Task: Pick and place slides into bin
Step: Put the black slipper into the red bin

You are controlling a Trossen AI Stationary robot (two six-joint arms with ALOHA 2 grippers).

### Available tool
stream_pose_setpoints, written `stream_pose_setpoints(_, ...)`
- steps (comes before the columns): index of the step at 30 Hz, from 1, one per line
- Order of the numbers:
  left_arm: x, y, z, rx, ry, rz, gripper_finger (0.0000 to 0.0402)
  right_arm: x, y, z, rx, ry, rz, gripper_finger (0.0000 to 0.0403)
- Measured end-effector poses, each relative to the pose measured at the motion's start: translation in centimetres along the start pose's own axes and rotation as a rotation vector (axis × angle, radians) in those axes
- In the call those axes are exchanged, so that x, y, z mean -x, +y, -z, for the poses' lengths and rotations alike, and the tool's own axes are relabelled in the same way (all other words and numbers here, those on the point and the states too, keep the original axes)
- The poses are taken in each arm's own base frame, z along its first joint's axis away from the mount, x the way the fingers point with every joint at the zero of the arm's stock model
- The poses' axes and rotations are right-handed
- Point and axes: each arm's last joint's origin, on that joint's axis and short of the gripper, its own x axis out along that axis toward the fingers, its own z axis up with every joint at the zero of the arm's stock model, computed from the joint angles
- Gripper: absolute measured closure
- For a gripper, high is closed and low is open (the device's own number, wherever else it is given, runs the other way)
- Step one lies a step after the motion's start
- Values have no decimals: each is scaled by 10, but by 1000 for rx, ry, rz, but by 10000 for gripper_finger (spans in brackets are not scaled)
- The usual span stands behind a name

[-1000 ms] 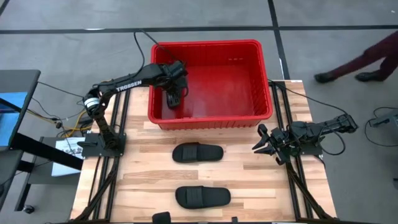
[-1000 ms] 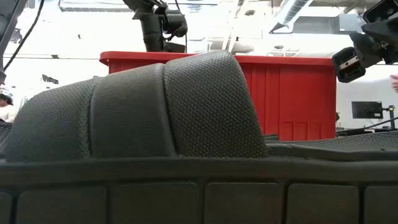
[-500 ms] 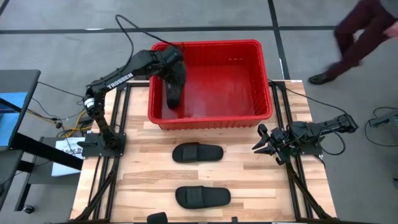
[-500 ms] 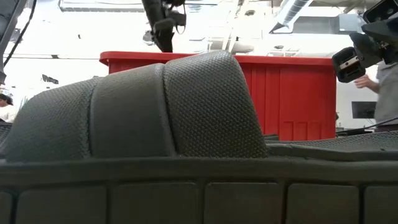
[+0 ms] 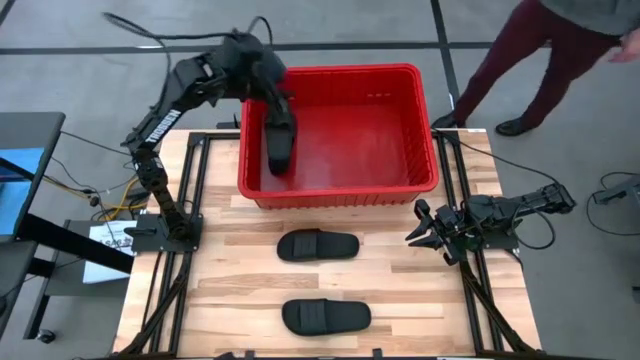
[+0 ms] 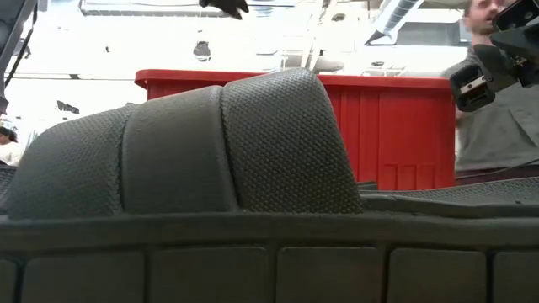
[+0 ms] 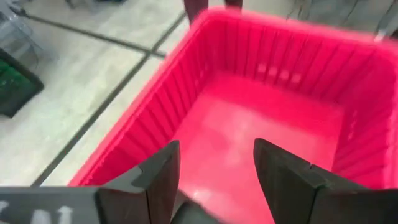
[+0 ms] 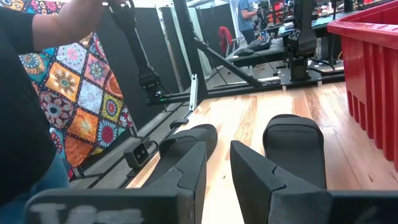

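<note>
Counting from above, one slide (image 5: 278, 140) lies in the bin (image 5: 400, 185); two slides (image 5: 317, 245) (image 5: 326, 316) wait on the bench (image 5: 400, 290). Left tool (image 5: 262, 75), open and empty, hangs over the bin's corner. Right tool (image 5: 420, 228) rests nearly closed, empty.

A slide (image 6: 181, 168) fills the low view, hiding the desk; the bin (image 6: 404, 126) shows only partly — a person (image 5: 560, 50) is cropped above.
</note>
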Motion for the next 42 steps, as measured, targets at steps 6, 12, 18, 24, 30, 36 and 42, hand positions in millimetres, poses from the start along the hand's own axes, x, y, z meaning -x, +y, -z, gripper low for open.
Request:
stream_pose_setpoints(6,40,1,-7,66,-185,87,219,0,0,0,0,0,0,338)
stream_pose_setpoints(12,81,-3,-10,80,-321,146,235,0,0,0,0,0,0,338)
stream_pose_setpoints(18,116,-17,-13,74,-449,237,252,0,0,0,0,0,0,338)
stream_pose_setpoints(24,129,-35,-13,43,-479,327,259,0,0,0,0,0,0,338)
stream_pose_setpoints(30,124,-54,-10,49,-457,407,259,0,0,0,0,0,0,338)
stream_pose_setpoints(36,118,-70,18,59,-502,470,259,0,0,0,0,0,0,338)
stream_pose_setpoints(42,109,-72,74,163,-593,501,259,0,0,0,0,-1,0,338)
